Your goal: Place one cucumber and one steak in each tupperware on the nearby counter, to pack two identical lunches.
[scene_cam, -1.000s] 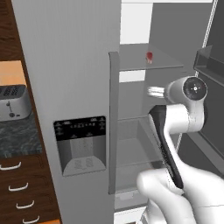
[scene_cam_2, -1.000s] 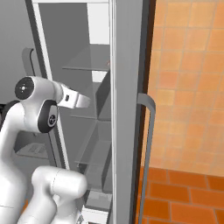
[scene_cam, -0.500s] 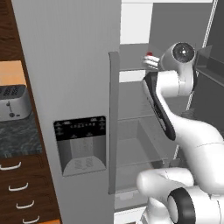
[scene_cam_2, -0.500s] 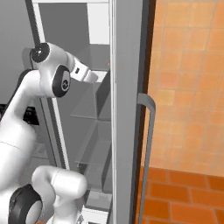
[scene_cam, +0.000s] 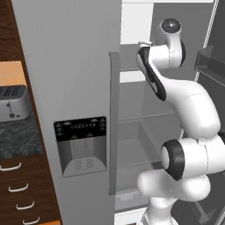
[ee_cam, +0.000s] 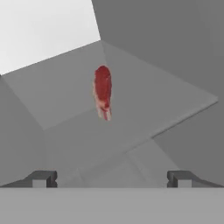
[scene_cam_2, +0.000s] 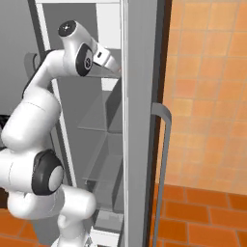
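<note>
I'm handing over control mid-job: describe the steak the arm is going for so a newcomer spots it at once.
Look into the open fridge, at the upper glass shelf that the raised arm reaches toward. On it lies the steak, a flat, elongated red-pink piece straight ahead of the open end effector. It is the one coloured thing against the grey shelf and walls.

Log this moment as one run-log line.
phase: reaching into fridge | target: steak on fridge shelf | gripper: jaws open, empty, short of steak | packed: cannot tell
</note>
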